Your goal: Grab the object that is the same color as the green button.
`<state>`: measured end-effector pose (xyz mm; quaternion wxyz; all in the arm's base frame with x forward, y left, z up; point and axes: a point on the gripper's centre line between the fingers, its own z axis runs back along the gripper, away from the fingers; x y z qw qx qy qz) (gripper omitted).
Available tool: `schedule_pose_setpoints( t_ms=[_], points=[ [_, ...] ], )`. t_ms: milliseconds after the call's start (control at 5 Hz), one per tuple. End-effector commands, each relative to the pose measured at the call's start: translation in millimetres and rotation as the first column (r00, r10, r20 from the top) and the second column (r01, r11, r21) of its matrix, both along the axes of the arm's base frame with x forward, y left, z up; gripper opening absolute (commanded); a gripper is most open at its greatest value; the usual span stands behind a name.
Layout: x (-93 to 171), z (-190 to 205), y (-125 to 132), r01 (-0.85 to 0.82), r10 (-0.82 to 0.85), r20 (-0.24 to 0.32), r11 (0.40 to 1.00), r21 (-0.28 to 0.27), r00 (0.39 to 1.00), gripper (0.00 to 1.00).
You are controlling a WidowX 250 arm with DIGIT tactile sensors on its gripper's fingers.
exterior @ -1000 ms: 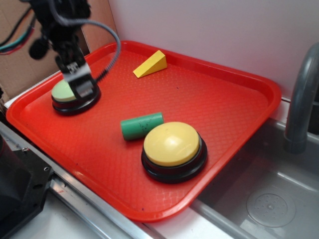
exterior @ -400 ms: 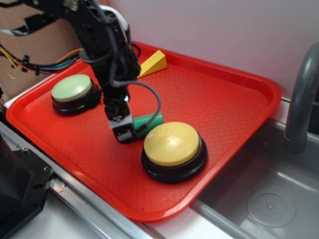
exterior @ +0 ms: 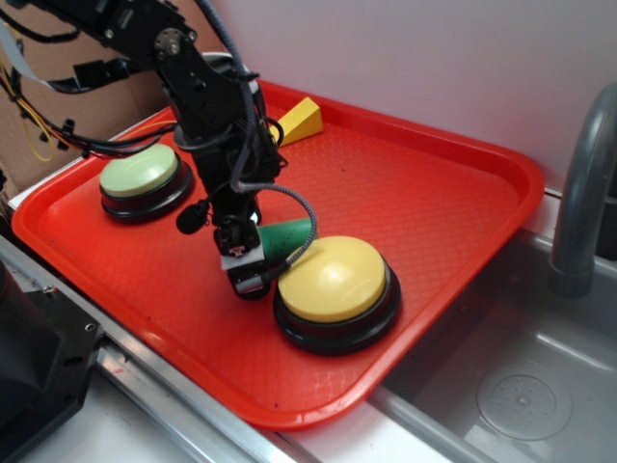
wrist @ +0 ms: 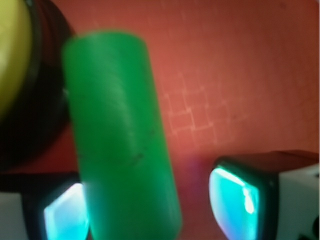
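The black pincer (exterior: 245, 274) stands spread wide, holding nothing. A matte green cylinder (wrist: 122, 140) lies between its pads (wrist: 235, 197), against the left one, with the glossy yellow domed button (exterior: 333, 278) just beside.

1. The gripper (exterior: 248, 275) is moving away from the green button (exterior: 139, 171) and lowering onto the red tray (exterior: 453, 193).
2. Its fingers (wrist: 235, 197) are now straddling the near end of the green cylinder (exterior: 287, 235), which is shifting slightly.

Matt green cylinder (wrist: 122, 145) between my gripper (wrist: 150, 207) pads, faint scuffs on it; red plastic tray (exterior: 424, 183) under me, finely textured; yellow button (exterior: 331, 278) dome glossy.
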<state>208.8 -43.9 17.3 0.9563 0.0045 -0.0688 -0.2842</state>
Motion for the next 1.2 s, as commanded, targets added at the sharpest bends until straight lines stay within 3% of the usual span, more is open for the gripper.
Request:
schedule_pose_setpoints(
  t_ms=[0,200,400,600,800,1000],
  points=[
    [10,7,7,0.025,-0.022,0.040,0.998,-0.058,0.999,0.00],
    [10,15,12,0.005,0.000,0.045,0.994,-0.107,0.999,0.00],
    [14,43,12,-0.028,0.033,0.054,0.996,-0.086,0.998,0.00],
    [16,82,20,-0.193,0.191,-0.027,0.974,-0.115,0.981,0.00],
    [17,132,31,-0.433,0.428,-0.077,0.899,-0.070,0.901,0.00],
    [15,176,46,-0.624,0.620,-0.071,0.774,-0.113,0.782,0.00]
  ],
)
